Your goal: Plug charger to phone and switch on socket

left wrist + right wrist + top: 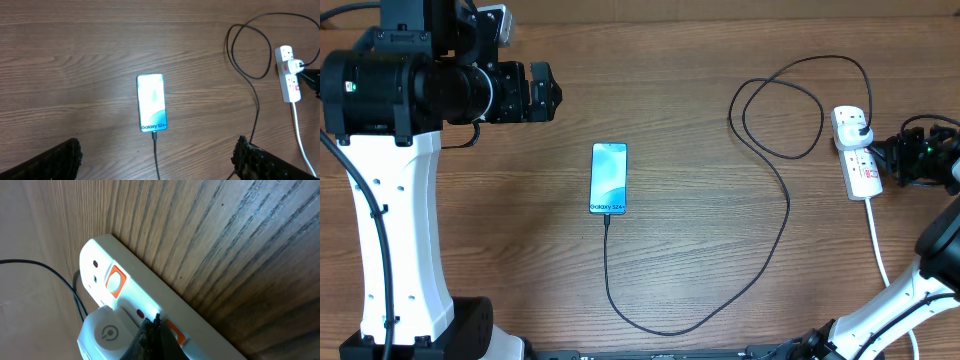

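overhead view: phone (608, 178) lies centrally on the table (700, 60), charger cable (786, 200) meeting its bottom edge and looping to the power strip (860, 160) by the right edge; left gripper (542, 93) hangs spread wide, clear of everything. right wrist view alone shows the right gripper (152, 330) pinched shut, tip just beside an orange switch (175, 331), probably poised to press it.

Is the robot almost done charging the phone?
Nearly. Done: the charger is plugged into the phone at its bottom edge, and its other end sits in the socket. In hand: the right fingers, shut together, are at an orange switch. Left: flipping it; whether it's on, I cannot tell.
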Tool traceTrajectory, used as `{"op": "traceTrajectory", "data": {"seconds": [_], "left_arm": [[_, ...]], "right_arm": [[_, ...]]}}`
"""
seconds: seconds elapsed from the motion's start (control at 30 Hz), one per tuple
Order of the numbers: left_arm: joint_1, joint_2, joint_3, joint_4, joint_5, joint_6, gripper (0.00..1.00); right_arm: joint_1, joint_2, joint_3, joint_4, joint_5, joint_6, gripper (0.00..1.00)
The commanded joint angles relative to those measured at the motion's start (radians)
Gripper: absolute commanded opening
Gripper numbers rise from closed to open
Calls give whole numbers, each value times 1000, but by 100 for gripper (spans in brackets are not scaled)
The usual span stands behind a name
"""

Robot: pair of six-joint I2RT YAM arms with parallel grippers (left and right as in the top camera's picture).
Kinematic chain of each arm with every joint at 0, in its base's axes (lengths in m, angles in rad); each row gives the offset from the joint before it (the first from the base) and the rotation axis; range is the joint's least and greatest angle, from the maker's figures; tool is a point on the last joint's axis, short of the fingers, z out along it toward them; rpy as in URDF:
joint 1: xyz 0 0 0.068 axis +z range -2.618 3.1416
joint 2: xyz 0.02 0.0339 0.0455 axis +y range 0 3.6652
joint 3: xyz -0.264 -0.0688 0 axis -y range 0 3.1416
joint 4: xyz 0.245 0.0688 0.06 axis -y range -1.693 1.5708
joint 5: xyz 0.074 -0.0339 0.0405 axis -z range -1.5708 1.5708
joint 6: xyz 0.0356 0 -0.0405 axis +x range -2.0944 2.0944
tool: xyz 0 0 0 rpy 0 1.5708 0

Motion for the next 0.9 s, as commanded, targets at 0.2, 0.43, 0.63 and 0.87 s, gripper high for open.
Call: {"op": "traceTrajectory", "data": {"seconds": [0.2, 0.43, 0.63, 0.87], "left_arm": [[-8, -9, 8, -2, -3, -3, 100], [-8, -9, 8, -2, -3, -3, 100], [-8, -9, 8, -2, -3, -3, 100], [-8, -9, 8, -2, -3, -3, 100]], "right_arm": [[53, 19, -26, -49, 13, -22, 4], [53, 19, -26, -53, 14, -26, 4], [53, 19, -26, -57, 16, -26, 4], [53, 19, -26, -61, 16, -26, 4]]}}
